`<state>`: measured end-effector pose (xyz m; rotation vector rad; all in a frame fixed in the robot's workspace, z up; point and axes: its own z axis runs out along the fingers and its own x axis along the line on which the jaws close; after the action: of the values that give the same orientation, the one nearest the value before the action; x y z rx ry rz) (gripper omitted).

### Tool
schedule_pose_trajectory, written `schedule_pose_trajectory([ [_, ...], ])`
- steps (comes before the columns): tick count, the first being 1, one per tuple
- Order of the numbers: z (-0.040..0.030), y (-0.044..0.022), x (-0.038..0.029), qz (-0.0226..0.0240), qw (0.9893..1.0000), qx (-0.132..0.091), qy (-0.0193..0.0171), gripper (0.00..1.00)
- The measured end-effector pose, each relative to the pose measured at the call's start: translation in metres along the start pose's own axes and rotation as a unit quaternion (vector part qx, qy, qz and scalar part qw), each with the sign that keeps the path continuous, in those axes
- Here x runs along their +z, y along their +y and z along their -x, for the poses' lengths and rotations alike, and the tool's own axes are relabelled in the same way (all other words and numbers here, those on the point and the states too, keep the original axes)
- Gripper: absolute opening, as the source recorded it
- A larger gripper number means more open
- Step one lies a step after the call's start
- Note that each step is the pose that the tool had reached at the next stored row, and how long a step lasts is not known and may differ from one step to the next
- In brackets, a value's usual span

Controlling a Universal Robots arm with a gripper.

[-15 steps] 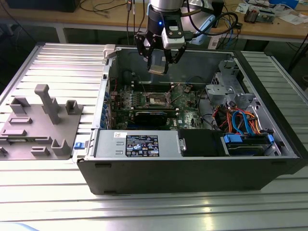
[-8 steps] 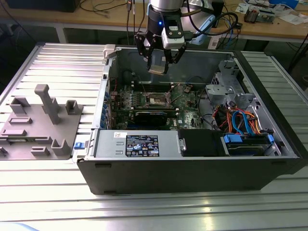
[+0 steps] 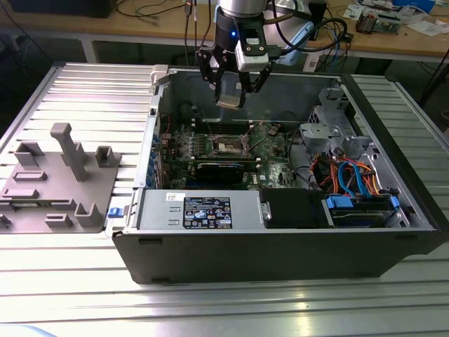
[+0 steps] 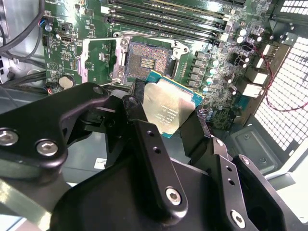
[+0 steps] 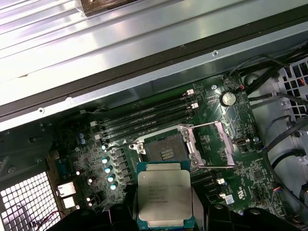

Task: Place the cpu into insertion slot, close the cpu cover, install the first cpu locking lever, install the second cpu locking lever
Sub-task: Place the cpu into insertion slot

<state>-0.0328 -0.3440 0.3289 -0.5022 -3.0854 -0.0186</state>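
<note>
One gripper point(image 3: 231, 97) is seen on the arm, and it is clamped on one cpu point(image 3: 230, 102), which is pinched at two opposite edges between two black fingers point(image 4: 138, 98). In the exterior view the cpu is held in the air above one open computer case point(image 3: 280, 246), over the green motherboard point(image 3: 270, 151) and well clear of it. In both wrist views the chip's silver top face is turned toward the cameras, and a green edge is seen around it.

One insertion slot point(image 5: 166, 150) is seen on the board, apart from the cpu. It is uncovered and unfilled, so its dark centre and its contacts are exposed inside the silver rim. One cpu cover point(image 4: 85, 60) is swung back off the slot, and its thin silver frame is seen just beside the socket.

Four long memory slots point(image 5: 149, 115) are laid side by side near the insertion slot. One coin cell point(image 5: 227, 98) is set on the board beyond them. One long black card point(image 3: 221, 170) is seated on the board between the socket and one labelled power supply point(image 3: 203, 210).

The case is laid on its side on a slatted aluminium table point(image 3: 84, 84). One grey fixture point(image 3: 56, 182) with several upright posts is placed on the table, beside the case at the exterior view's left
</note>
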Motion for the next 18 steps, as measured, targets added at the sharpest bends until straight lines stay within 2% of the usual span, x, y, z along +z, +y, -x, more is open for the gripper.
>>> schedule_pose_trajectory([
  [18,0.0000,0.0000,0.0000,0.0002,1.0000,0.008,-0.0001,0.54],
])
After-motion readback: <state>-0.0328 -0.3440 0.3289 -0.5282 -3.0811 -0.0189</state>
